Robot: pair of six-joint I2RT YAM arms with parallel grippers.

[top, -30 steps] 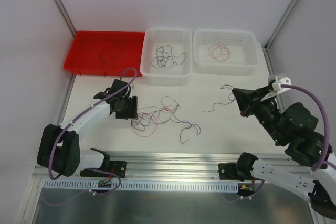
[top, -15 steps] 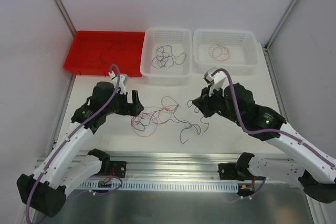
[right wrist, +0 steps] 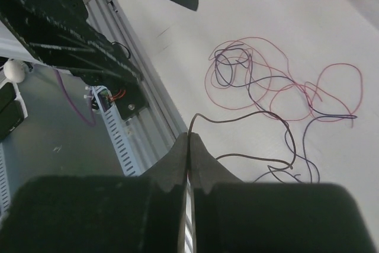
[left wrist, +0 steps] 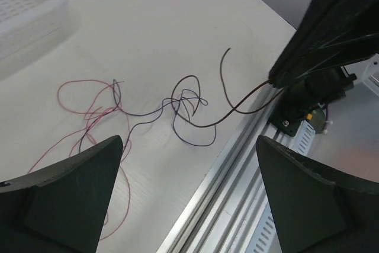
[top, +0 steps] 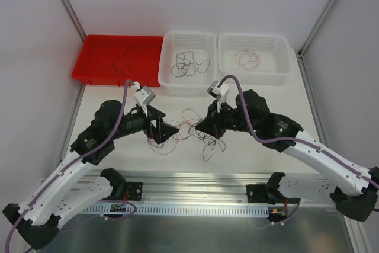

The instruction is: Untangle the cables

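1. Centrally, a loose tangle of red, black and purple cables is seen lying on the table, just in front of the middle basket.
2. The right gripper is held high over the tangle's right edge, in front of that basket and slightly to its right.
3. Its fingers are pressed together, and 1 dark cable is pinched between them near its end.
4. From the pinch, that dark cable hangs free above the tangle.
5. The left gripper is held high over the tangle's left part, in front of the middle basket and slightly to its left.
6. Its 2 fingers are spread wide, and loops of the tangle are seen on the table between them.
7. Black cables are seen inside the middle basket, red cables in the right basket beside it, and dark strands in the red tray on its other side.
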